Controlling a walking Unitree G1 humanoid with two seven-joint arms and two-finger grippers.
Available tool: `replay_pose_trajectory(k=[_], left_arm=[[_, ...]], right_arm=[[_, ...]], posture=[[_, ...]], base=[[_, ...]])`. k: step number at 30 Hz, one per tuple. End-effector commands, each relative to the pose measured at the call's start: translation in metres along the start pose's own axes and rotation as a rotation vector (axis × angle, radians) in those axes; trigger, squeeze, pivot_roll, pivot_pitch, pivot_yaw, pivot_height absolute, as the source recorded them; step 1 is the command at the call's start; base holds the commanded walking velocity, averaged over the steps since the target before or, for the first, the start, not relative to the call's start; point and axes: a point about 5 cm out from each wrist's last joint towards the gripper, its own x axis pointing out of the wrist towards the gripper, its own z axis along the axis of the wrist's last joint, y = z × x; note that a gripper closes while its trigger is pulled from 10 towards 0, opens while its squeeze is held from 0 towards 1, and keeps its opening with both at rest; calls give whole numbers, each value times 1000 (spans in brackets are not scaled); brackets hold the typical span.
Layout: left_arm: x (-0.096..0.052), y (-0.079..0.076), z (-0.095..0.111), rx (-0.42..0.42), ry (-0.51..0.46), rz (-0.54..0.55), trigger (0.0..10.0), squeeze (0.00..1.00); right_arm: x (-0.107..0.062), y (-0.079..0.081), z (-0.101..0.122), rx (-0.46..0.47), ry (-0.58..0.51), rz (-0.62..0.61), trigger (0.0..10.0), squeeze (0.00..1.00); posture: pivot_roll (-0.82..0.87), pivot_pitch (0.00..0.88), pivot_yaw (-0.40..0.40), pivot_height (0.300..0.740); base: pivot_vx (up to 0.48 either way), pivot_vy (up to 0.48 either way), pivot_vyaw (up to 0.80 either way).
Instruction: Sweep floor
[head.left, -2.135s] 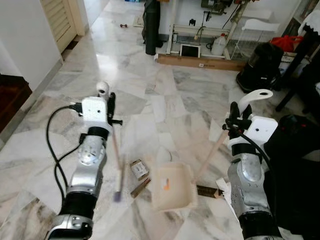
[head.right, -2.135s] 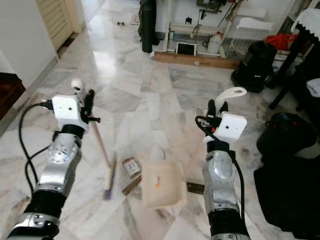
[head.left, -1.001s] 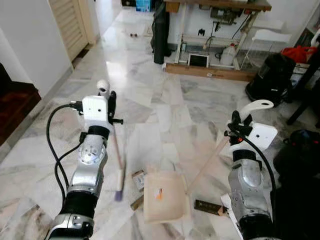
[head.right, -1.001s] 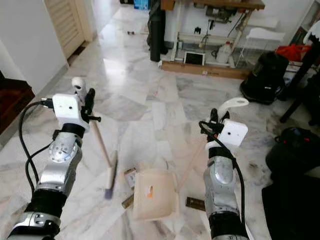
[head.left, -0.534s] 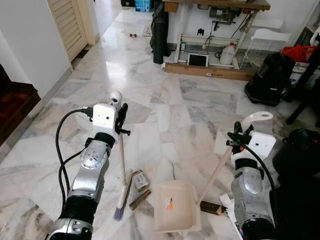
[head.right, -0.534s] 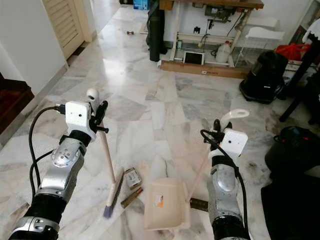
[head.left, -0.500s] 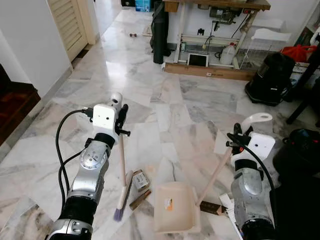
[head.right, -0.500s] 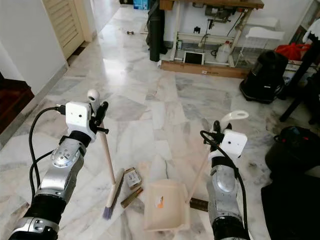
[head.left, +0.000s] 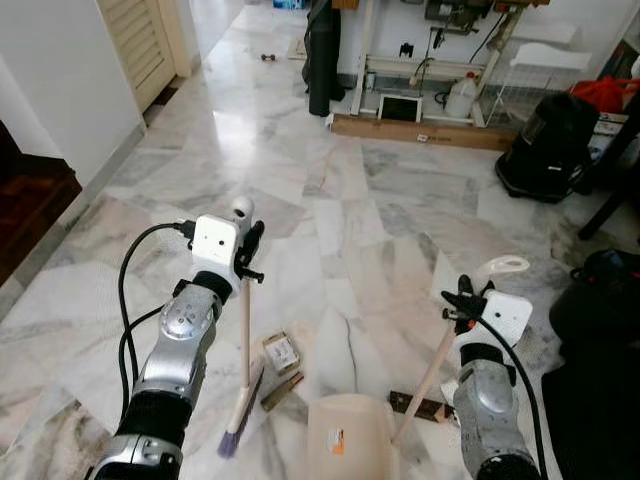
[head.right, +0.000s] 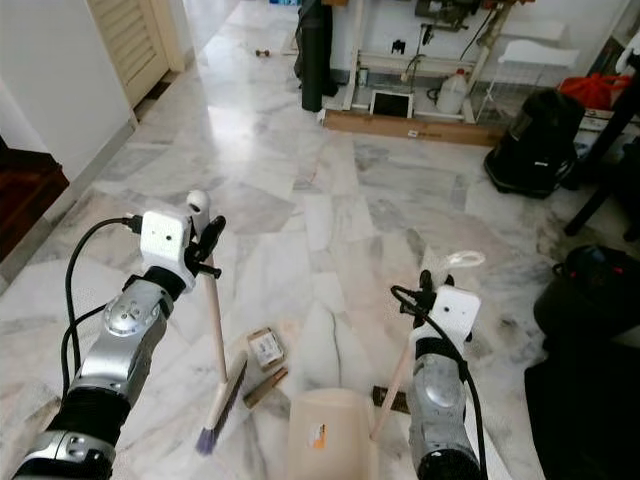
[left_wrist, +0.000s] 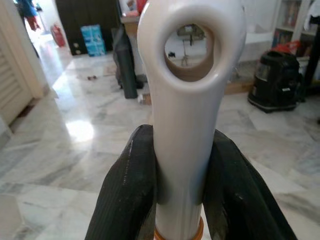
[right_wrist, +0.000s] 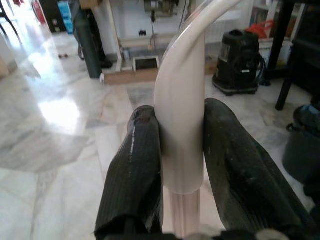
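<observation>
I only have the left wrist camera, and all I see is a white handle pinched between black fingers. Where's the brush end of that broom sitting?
Observer: The broom's bristles rest on the marble floor, just left of a small box.
Operator: And the dustpan?
Observer: The dustpan lies on the floor right of the bristles, and the right jaws hold its long handle.
Operator: Any litter besides the box?
Observer: A brown stick lies between the bristles and the dustpan, and a dark strip lies by the dustpan's handle.
</observation>
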Motion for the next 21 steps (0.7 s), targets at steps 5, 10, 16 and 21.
replay_pose_trajectory(k=[5,10,16,21], left_arm=[[14,-9,10,-17,-42,-39,10000,0],[21,-4,-4,-154,10,12,10000,0],[27,-16,-9,-171,57,-80,10000,0],[27,-28,-15,-186,96,-194,10000,0]], right_arm=[[-7,-2,-7,-16,5,-9,10000,0],[-9,-2,-11,-25,14,-11,10000,0],[-11,-2,-11,-28,9,-14,10000,0],[-11,-4,-11,-29,6,-22,10000,0]], posture=[[85,166,-16,740],[76,182,-17,740],[71,191,-13,740],[70,203,-13,740]], base=[[0,0,0],[0,0,0],[0,0,0],[0,0,0]])
